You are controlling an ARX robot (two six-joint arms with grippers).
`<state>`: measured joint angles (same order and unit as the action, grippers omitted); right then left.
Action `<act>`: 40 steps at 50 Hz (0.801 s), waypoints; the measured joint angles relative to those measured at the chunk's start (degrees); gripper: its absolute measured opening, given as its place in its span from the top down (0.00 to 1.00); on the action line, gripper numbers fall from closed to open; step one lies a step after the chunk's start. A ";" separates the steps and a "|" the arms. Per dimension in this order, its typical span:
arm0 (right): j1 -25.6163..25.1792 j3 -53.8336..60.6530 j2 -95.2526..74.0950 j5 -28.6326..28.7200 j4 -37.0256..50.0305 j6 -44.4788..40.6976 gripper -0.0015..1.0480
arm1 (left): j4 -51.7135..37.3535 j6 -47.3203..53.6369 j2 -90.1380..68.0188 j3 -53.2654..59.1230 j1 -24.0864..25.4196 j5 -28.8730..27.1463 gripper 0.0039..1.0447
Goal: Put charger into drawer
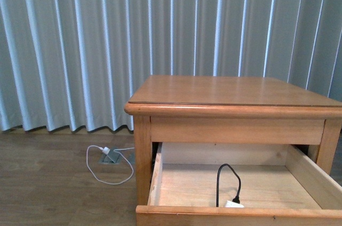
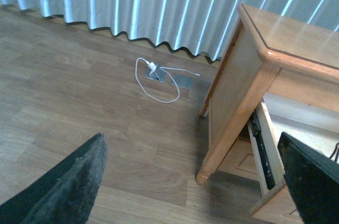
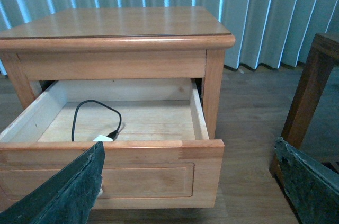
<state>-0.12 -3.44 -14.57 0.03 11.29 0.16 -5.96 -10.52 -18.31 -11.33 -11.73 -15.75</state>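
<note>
Where curtain [image 1: 80, 49] hangs, wood floor [image 1: 48, 183]; charger [image 1: 233, 203] in drawer [image 1: 240, 216].

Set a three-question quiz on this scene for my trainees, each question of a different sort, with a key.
1. True or false: the charger lies inside the open drawer of the table.
2. Where is the white cable? A in the drawer; B on the floor by the curtain; C on the table.
3. Fill in: the right gripper has its jaws ____ and holds nothing.
Key: 1 true; 2 B; 3 open.
</note>
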 joint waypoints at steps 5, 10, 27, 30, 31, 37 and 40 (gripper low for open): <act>0.00 0.00 0.00 0.00 0.00 0.00 0.08 | -0.70 5.88 2.25 2.08 2.89 7.17 0.31; 0.00 0.00 0.00 0.00 0.00 0.00 0.08 | -0.68 8.35 3.96 3.82 7.41 13.53 0.48; 0.00 0.00 0.00 -0.02 0.00 0.00 0.08 | 6.29 10.01 14.14 6.97 11.56 15.63 0.96; 0.00 0.00 0.00 0.04 0.00 -0.02 0.08 | 6.29 10.08 14.67 7.28 11.56 15.67 0.96; 0.00 0.00 0.00 0.02 0.00 0.00 0.08 | 6.29 10.08 14.80 7.43 11.56 15.67 0.96; 0.02 0.00 0.00 0.00 0.00 0.00 0.08 | 6.29 10.08 15.37 8.22 11.56 15.69 0.96; 0.02 0.00 0.00 0.00 0.00 0.00 0.08 | 6.29 10.08 15.61 8.50 11.56 15.69 0.96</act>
<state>-0.10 -3.44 -14.57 0.03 11.29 0.16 0.34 -0.45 -2.70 -2.83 -0.16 -0.05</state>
